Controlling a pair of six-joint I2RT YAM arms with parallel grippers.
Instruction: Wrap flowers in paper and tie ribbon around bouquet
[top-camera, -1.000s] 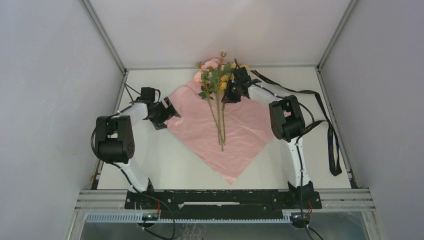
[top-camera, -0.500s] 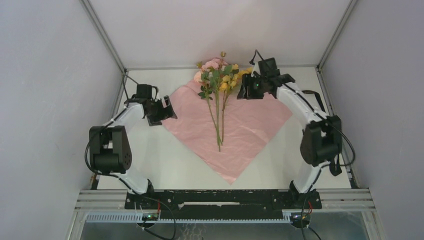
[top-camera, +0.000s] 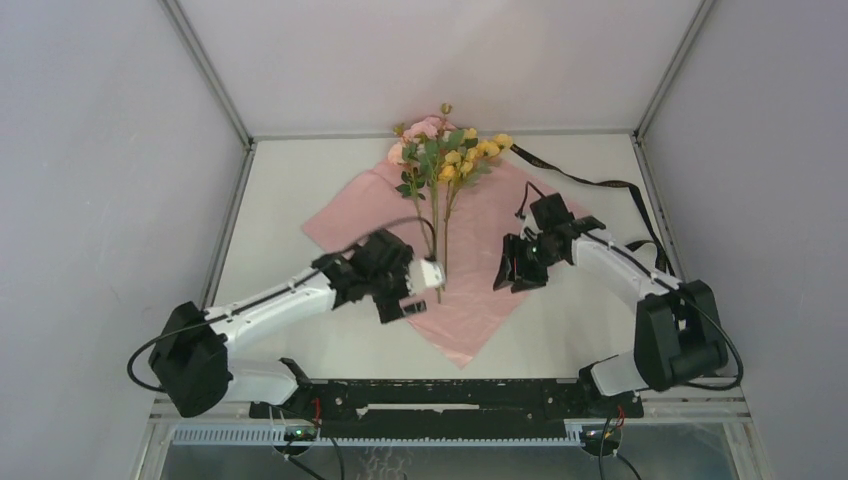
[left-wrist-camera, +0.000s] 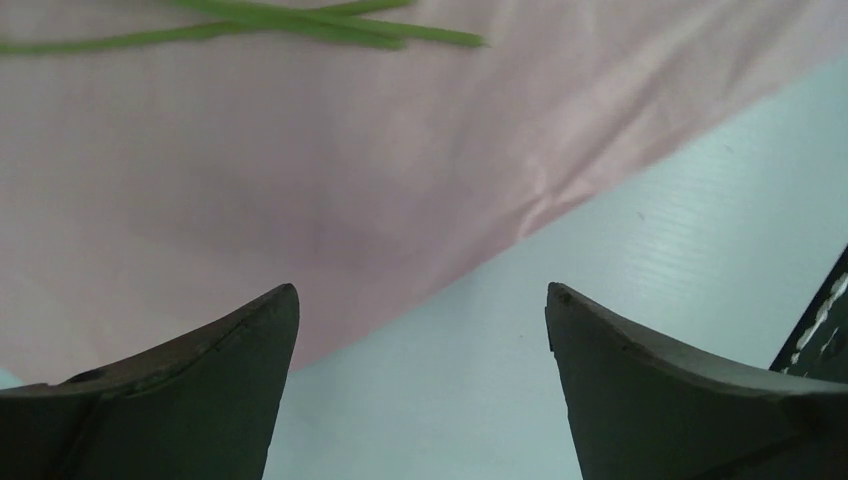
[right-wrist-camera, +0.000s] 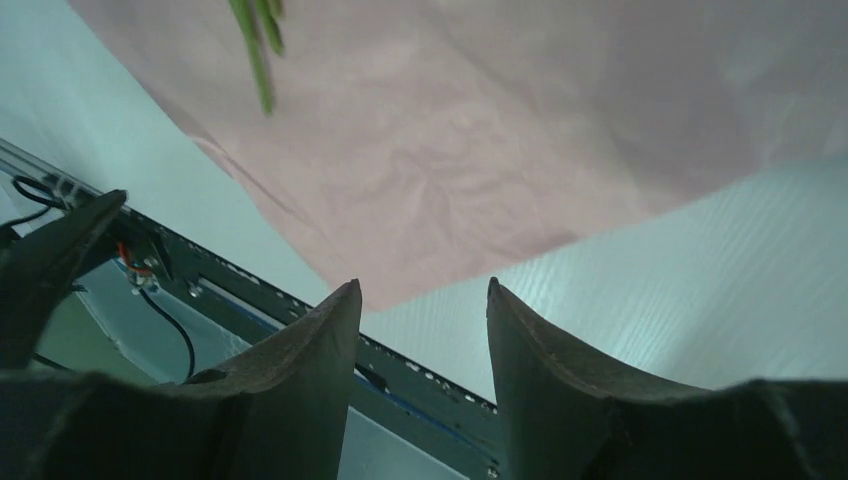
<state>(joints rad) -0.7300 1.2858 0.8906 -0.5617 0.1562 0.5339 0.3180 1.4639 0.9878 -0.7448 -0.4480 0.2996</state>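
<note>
Over the paper (top-camera: 478, 250), left gripper (left-wrist-camera: 420, 292) and right gripper (right-wrist-camera: 423, 285) gape, seemingly empty.

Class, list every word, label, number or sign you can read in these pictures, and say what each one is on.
No text can be read in any view.
The ribbon: any lettering on it is too small to read.
The paper and the flowers: no writing visible.
</note>
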